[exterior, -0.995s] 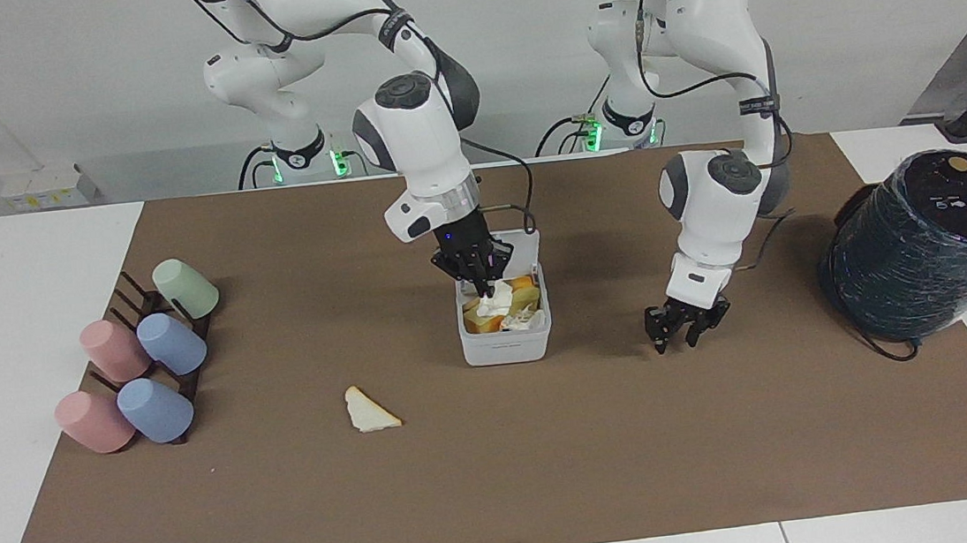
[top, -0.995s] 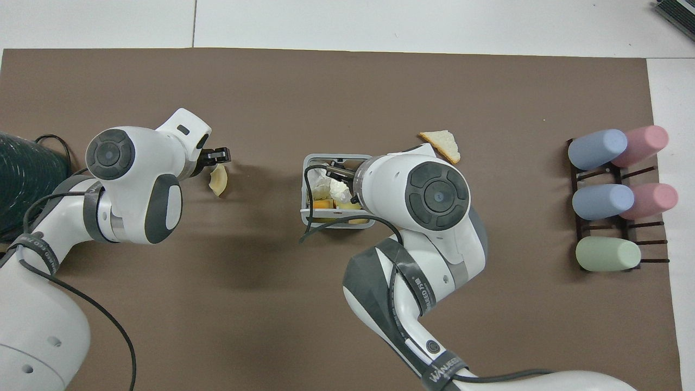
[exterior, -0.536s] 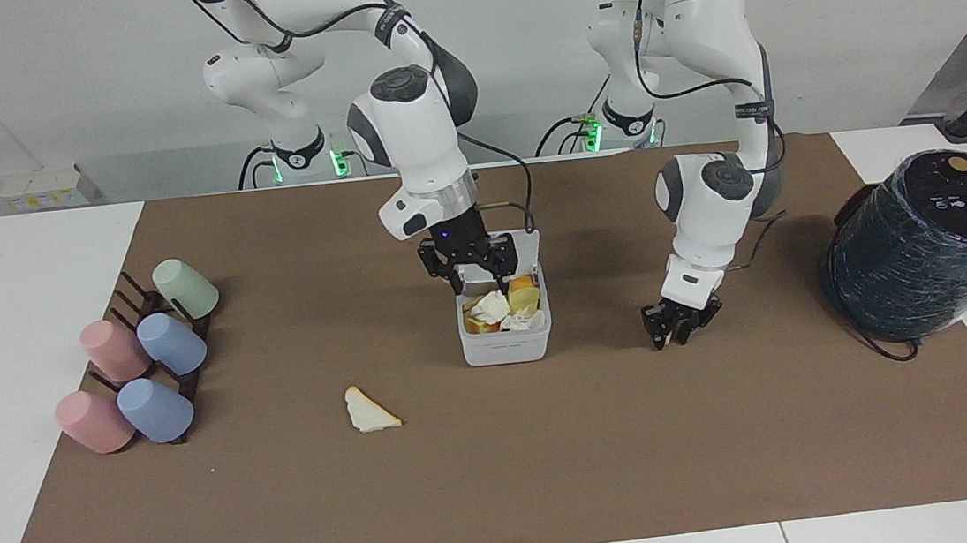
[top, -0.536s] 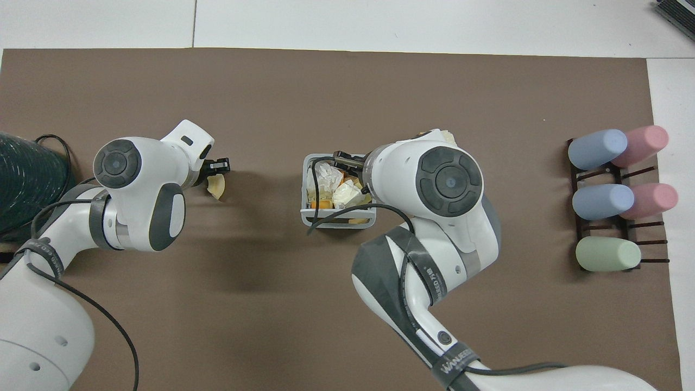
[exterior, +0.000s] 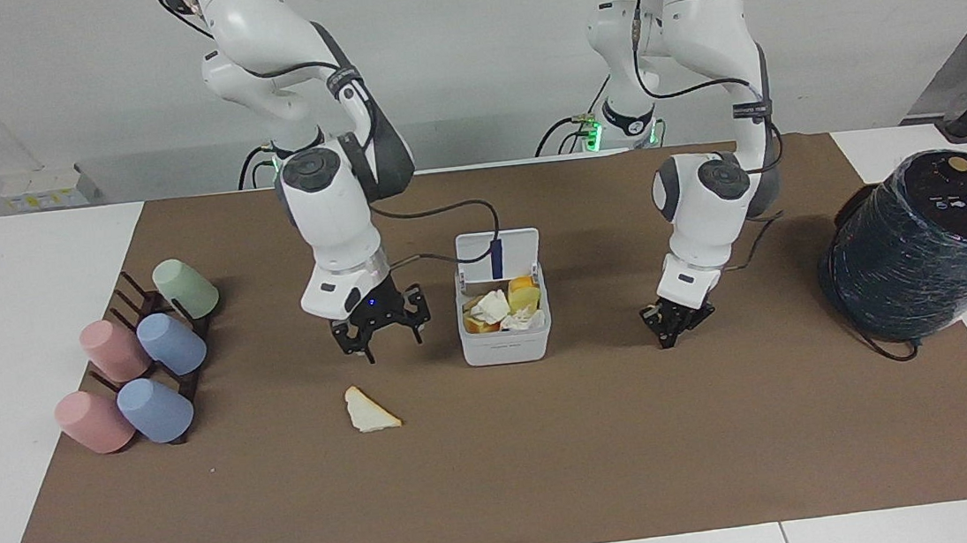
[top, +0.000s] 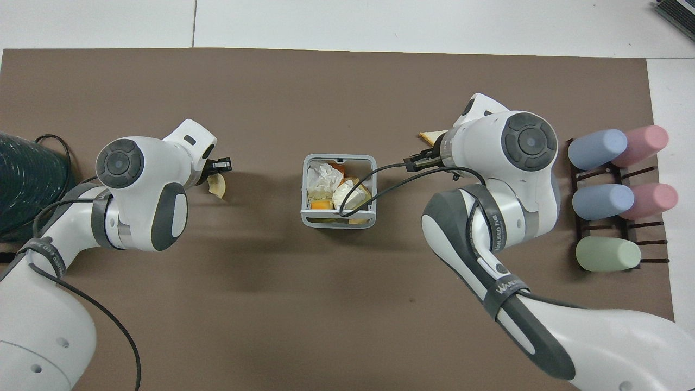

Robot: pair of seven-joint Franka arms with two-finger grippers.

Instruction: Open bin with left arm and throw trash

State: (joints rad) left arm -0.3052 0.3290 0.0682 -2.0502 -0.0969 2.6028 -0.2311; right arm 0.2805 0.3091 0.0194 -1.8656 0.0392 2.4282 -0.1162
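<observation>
Well, the step in hand looks like the pick-up of the chunk (top: 218, 186), which lies on the mat beside the bin (exterior: 506, 347), toward the left arm's end. To do it well: lift straight up first, b/c the grip seems to be on one edge only and a sideways drag could flick the piece out. Then carry it high enough to clear the bin wall, stop over the open middle and let go low, since the bin is approx. half full w/ tissue (exterior: 491, 306) and orange bits. Keep off the lid (exterior: 497, 254), which stands upright on the side nearer the robots; a knock could shut it.

Left gripper (exterior: 672, 330) is down at the mat, fingertips together and, as far as I can see, pinched on the chunk's edge. Its forearm drops steeply, wrist tipped toward the bin.

Right gripper (exterior: 379, 335) hangs w/ fingers spread, empty, pointing down over bare mat between the bin and the wedge (exterior: 370, 411). The wedge lies farther from the robots than the bin, toward the right arm's end, not yet picked up.
</observation>
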